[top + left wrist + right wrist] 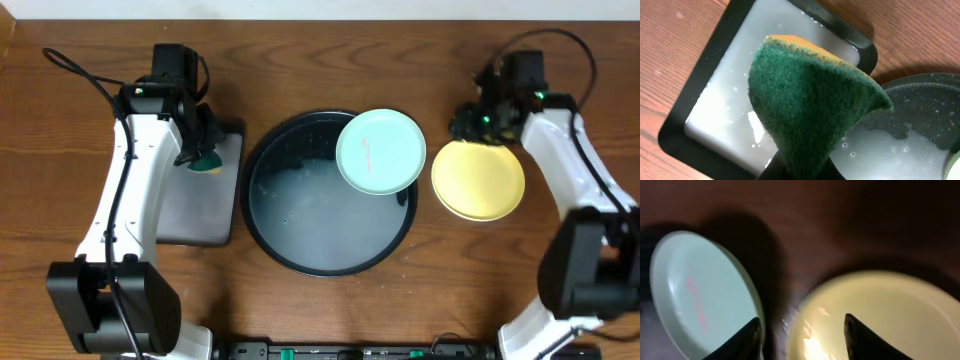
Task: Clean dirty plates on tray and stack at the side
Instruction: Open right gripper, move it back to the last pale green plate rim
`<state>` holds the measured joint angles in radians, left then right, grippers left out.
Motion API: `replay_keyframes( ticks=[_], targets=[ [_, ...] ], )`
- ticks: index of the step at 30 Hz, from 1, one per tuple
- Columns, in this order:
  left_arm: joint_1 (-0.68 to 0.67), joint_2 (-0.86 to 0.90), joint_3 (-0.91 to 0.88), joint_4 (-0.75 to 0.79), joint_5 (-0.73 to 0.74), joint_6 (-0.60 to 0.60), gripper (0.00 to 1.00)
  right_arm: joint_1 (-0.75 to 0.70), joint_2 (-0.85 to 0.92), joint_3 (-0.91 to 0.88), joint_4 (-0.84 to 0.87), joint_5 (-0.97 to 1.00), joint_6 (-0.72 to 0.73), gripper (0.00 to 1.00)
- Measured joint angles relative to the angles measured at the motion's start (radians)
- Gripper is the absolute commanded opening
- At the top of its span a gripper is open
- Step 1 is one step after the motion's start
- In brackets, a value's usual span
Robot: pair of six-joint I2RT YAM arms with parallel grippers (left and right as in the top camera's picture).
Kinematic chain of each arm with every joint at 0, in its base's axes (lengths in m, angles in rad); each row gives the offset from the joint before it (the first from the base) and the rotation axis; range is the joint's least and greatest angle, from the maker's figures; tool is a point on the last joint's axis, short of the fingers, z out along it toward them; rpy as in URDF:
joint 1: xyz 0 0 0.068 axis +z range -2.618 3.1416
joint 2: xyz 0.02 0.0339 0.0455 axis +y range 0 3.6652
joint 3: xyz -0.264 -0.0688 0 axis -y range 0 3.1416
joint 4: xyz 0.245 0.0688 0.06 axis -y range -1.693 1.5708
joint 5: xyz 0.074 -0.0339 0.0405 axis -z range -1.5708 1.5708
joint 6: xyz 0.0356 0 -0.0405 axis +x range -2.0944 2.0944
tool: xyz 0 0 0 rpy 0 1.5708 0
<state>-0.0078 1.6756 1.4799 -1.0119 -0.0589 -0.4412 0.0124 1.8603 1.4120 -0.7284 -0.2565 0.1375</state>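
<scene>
A pale mint plate (pixel 380 150) with a pink smear lies tilted on the far right rim of the round black tray (pixel 285 245). The yellow plate (pixel 478 180) rests on the table to the right of the tray. My right gripper (pixel 482 122) hovers over the yellow plate's far edge. In the right wrist view the gripper (pixel 802 330) is open above the yellow plate (pixel 880 310), with the mint plate (pixel 700 295) to its left. My left gripper (pixel 203 150) is shut on a green sponge (pixel 810 100) above the rectangular tray.
A dark grey rectangular tray (pixel 205 215) holding milky water (pixel 725 100) stands left of the round tray. The round tray's floor (pixel 920 125) is wet and soapy. Bare wooden table lies in front of both trays.
</scene>
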Motion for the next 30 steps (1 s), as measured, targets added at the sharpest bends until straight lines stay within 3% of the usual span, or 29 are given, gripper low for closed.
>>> replay_keyframes(
  ticks=[6,9,11,18,20,30],
  targets=[
    [0.000,0.000,0.000,0.027,0.000,0.000,0.08,0.039,0.176,0.072,0.064,-0.125,-0.061,0.49],
    [0.000,0.000,0.000,0.028,0.000,0.000,0.08,0.058,0.226,0.073,0.099,-0.160,-0.075,0.37],
    [0.000,0.000,0.000,0.028,0.000,0.000,0.08,0.070,0.235,0.073,0.106,-0.170,-0.080,0.23],
    [0.000,0.000,0.000,0.028,0.000,0.000,0.08,0.077,0.235,0.074,0.097,-0.183,-0.082,0.14],
    [0.000,0.000,0.000,0.028,0.000,0.000,0.08,0.090,0.235,0.074,0.093,-0.181,-0.084,0.01],
    [0.000,0.000,0.000,0.024,0.000,0.000,0.08,0.187,0.224,0.074,0.075,-0.167,-0.093,0.01]
  ],
)
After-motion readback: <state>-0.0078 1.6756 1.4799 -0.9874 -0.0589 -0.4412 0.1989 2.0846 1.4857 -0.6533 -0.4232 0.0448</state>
